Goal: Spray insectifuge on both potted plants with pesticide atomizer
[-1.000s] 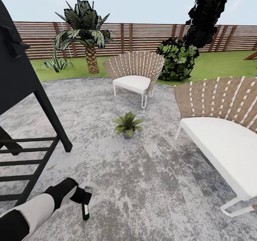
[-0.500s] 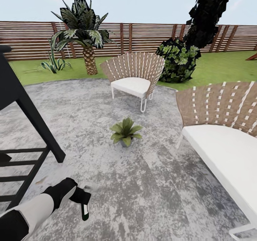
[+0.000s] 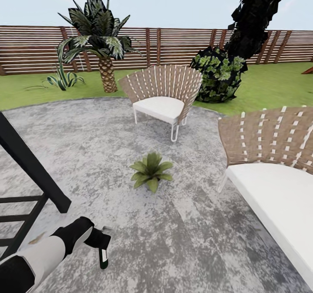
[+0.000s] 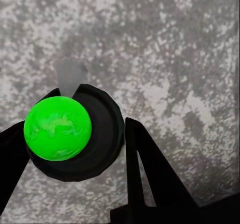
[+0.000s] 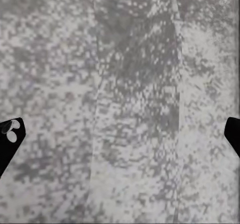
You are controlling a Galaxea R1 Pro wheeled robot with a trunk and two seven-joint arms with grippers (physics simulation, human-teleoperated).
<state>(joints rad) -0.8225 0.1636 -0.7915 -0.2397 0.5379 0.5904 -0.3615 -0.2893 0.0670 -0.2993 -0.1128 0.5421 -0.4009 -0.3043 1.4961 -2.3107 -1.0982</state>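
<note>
My left gripper (image 3: 101, 241) hangs low over the speckled patio (image 3: 182, 241), shut on the pesticide atomizer (image 3: 103, 258), a slim dark bottle with a white label pointing downward. In the left wrist view the bottle (image 4: 102, 134) is seen end-on between the black fingers (image 4: 147, 169), with a bright green ball (image 4: 57, 128) on its end. One potted plant (image 3: 151, 171), a green rosette, stands on the patio ahead and to the right of that gripper, well apart from it. The second potted plant is out of view. My right gripper (image 5: 120, 134) is open above bare patio.
A black slatted frame (image 3: 26, 171) stands close at the left. A woven chair (image 3: 163, 95) sits beyond the plant, and a wider white-cushioned one (image 3: 278, 184) is close at the right. A palm (image 3: 102, 41), a dark bush (image 3: 219, 73), lawn and a brown fence (image 3: 174, 41) lie behind.
The whole view has shifted: the black frame slides off to the left, and the potted plant sits lower and closer. The left gripper keeps the same hold on the atomizer.
</note>
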